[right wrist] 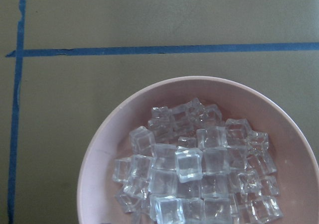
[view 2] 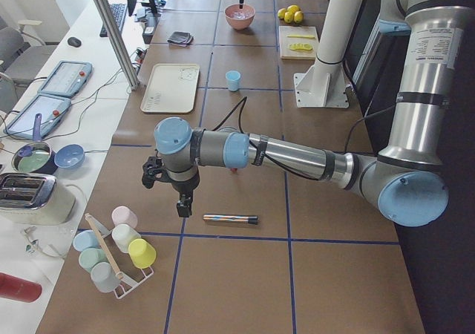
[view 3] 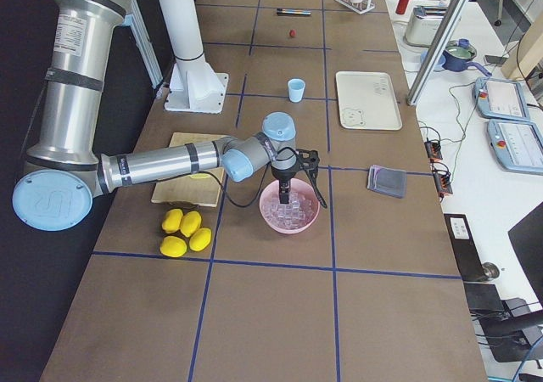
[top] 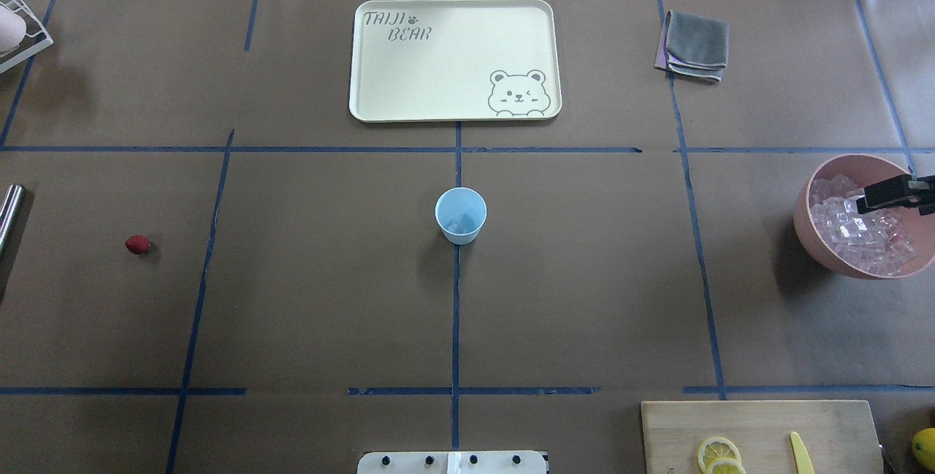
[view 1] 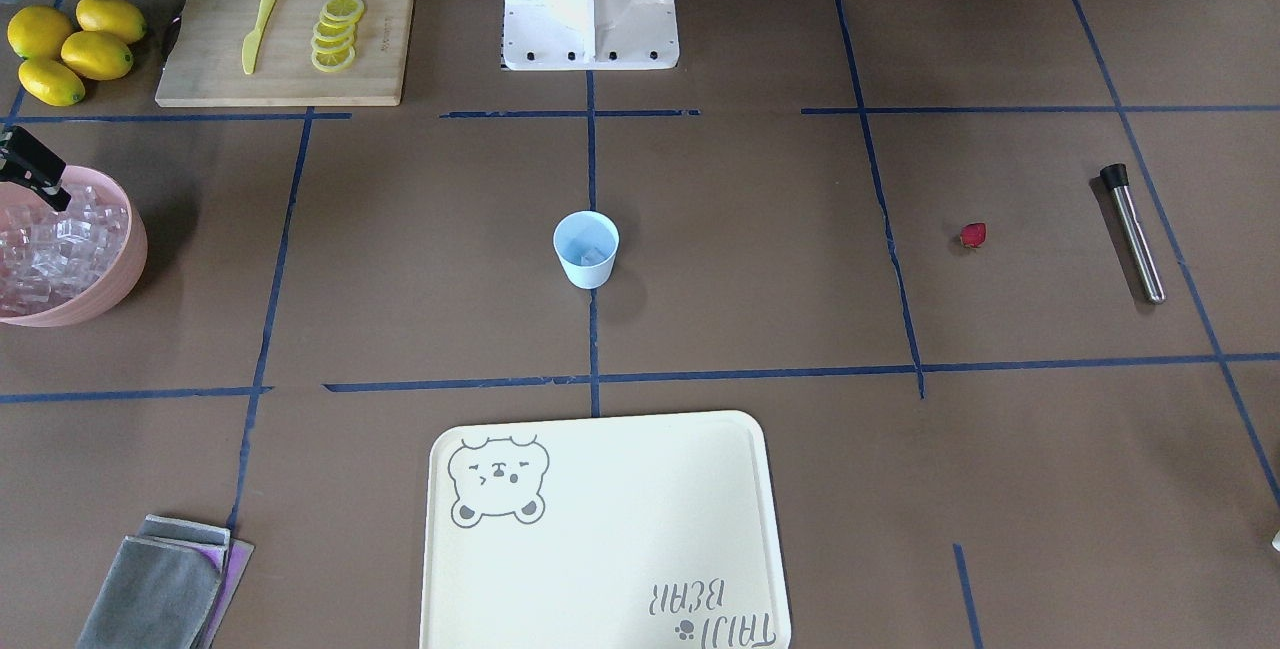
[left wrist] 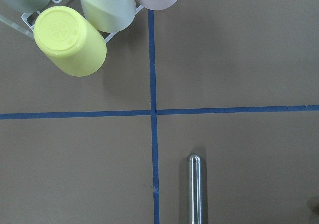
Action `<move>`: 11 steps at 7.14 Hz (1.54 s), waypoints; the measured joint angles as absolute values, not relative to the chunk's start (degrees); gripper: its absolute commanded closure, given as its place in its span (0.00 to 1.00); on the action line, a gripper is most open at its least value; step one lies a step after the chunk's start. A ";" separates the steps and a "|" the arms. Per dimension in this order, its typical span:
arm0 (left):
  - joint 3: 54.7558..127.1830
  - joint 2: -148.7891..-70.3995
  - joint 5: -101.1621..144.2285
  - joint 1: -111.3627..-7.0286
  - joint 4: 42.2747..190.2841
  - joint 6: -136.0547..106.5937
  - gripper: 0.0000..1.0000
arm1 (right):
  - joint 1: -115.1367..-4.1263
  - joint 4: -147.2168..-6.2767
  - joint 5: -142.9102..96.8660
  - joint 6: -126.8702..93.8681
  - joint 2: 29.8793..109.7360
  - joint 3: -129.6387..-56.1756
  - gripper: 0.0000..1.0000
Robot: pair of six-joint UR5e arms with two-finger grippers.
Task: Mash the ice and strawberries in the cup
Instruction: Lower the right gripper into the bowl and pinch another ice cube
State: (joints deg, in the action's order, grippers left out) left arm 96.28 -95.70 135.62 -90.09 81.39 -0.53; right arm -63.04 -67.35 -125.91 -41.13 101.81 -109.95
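- Here we find the cup (view 1: 585,274) upright at the table's middle, a little ice (view 1: 592,255) in its bottom.
- The strawberry (view 1: 973,235) lies well off on the robot's left, near a metal rod (view 1: 1133,234).
- More ice fills a pink bowl (top: 811,237) far right.
- The right gripper (view 3: 285,197) points straight down over that bowl, forearm level; we cannot tell its jaw width.
- The left gripper (view 2: 182,206) hangs downward just beside the rod, forearm level; again we cannot tell.

Upright blue cup (view 1: 586,249) holds ice (view 1: 592,255); strawberry (view 1: 973,235) lies well apart.
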 measured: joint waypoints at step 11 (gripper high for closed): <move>96.32 -96.21 135.58 -90.09 81.37 -0.53 0.00 | -58.12 -67.34 -125.93 -41.16 100.13 -105.60 0.28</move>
